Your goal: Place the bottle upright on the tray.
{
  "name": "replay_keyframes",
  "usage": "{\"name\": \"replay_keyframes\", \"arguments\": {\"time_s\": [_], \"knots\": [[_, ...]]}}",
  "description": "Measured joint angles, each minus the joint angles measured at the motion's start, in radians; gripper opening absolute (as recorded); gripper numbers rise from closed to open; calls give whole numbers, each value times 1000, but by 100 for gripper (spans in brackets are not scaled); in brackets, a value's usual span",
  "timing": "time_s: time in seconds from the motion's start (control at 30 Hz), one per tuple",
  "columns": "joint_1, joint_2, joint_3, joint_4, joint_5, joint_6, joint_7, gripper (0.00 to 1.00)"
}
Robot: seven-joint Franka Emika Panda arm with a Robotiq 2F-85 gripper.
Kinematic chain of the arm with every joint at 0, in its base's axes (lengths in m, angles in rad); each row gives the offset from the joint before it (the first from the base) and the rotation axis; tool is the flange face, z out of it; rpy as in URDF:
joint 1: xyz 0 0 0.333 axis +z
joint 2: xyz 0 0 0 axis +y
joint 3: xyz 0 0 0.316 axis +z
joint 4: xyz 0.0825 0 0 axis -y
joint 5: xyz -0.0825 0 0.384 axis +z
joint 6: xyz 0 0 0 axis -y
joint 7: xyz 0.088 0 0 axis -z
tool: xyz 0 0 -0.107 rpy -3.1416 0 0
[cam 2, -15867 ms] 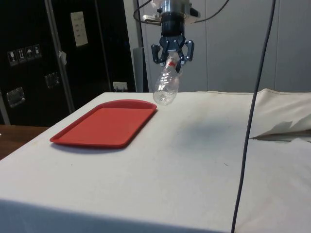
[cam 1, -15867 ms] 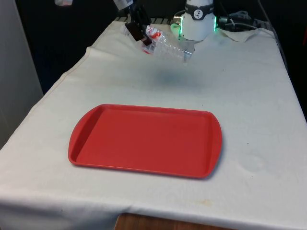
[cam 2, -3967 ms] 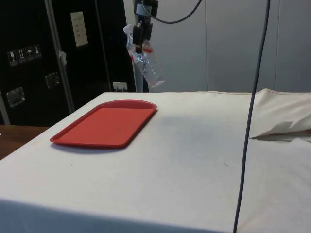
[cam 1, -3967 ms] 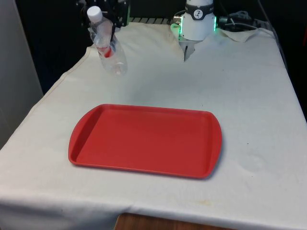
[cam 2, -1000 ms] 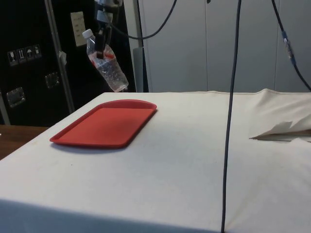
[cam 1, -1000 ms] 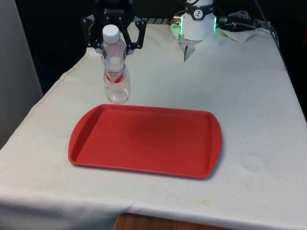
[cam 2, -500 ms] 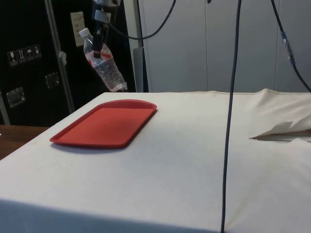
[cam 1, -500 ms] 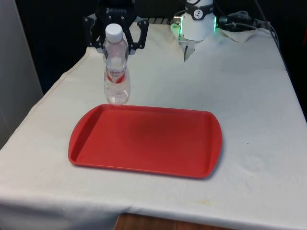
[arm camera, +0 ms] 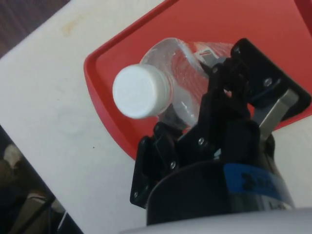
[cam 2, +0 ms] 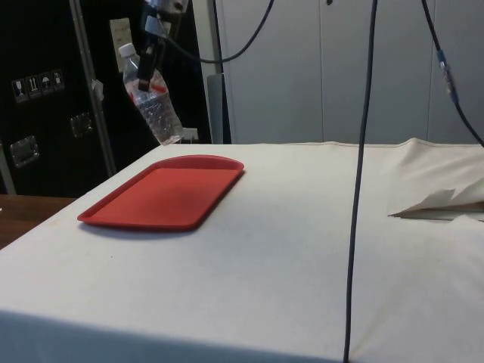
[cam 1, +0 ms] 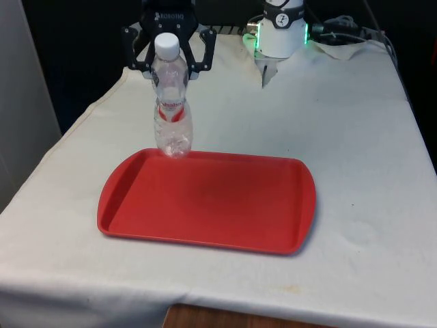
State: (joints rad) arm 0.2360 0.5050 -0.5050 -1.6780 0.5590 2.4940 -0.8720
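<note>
A clear plastic bottle (cam 1: 171, 102) with a white cap and a red label hangs in the air over the far left corner of the red tray (cam 1: 218, 205). My gripper (cam 1: 171, 68) is shut on its upper part, just below the cap. In the side view the bottle (cam 2: 153, 102) leans, cap away from the tray (cam 2: 162, 198), with its base a little above the tray's far end and the gripper (cam 2: 150, 72) holding it. The wrist view shows the cap (arm camera: 141, 91), the gripper (arm camera: 195, 105) closed on the bottle's body, and the tray's corner (arm camera: 105, 78) beneath.
The tray lies in the near half of the white-clothed table (cam 1: 355, 137). A crumpled white cloth (cam 1: 341, 46) sits at the far right by the robot's base. A black cable (cam 2: 358, 166) hangs down in the side view.
The gripper has carried the bottle nearer to the camera and slightly to the front view's right. Its base now overlaps the tray's far edge instead of hanging behind it.
</note>
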Motion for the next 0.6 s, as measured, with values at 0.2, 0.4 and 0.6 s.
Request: {"name": "replay_keyframes", "arguments": {"time_s": [0.2, 0.4, 0.6], "knots": [[0, -17, 10, -42, 45, 31, -38, 34], [0, -38, 21, -73, 94, 62, -74, 34], [0, -46, 27, -84, 158, 82, -119, 34]]}}
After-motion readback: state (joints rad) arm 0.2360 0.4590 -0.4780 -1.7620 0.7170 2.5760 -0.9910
